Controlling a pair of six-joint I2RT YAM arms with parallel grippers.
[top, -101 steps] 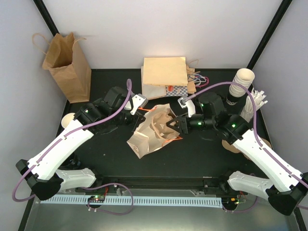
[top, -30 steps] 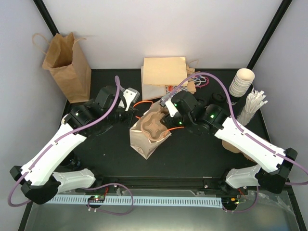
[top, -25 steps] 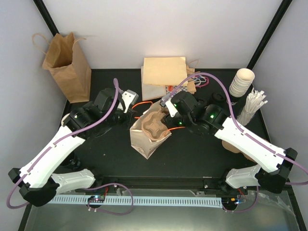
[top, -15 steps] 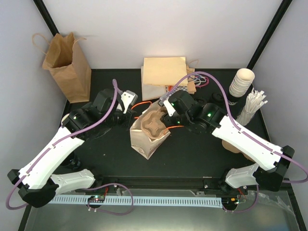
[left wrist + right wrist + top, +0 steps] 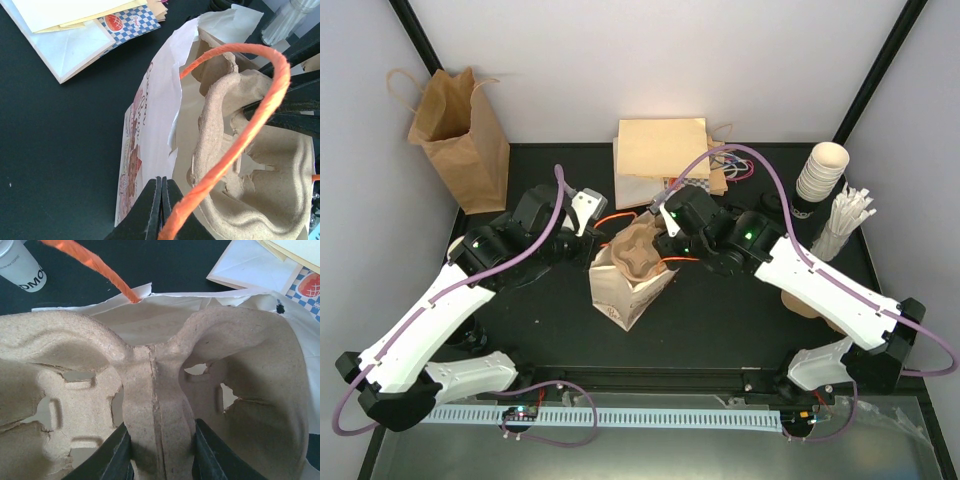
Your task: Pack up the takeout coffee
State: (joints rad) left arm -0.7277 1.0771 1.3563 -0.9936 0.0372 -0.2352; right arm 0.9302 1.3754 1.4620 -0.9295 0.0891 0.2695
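Note:
A white printed paper bag (image 5: 620,290) with orange handles stands open at the table's middle. My left gripper (image 5: 588,236) is shut on its left rim (image 5: 161,150), and an orange handle (image 5: 250,135) crosses in front of the fingers. A moulded cardboard cup carrier (image 5: 638,256) sits in the bag's mouth. My right gripper (image 5: 160,440) is shut on the carrier's middle ridge (image 5: 152,390). A white paper cup (image 5: 17,265) shows beyond the bag; its top is cut off, so I cannot tell whether it is the takeout coffee.
A brown paper bag (image 5: 455,125) stands open at the back left. Flat bags (image 5: 660,160) lie stacked at the back centre. Stacked cream cups (image 5: 820,170), black lids (image 5: 775,205) and a holder of white sticks (image 5: 845,215) crowd the right edge.
The bag, tilted earlier, now stands straighter, still with the carrier in its mouth. In the last second the right gripper edged left with the carrier; the left arm barely moved.

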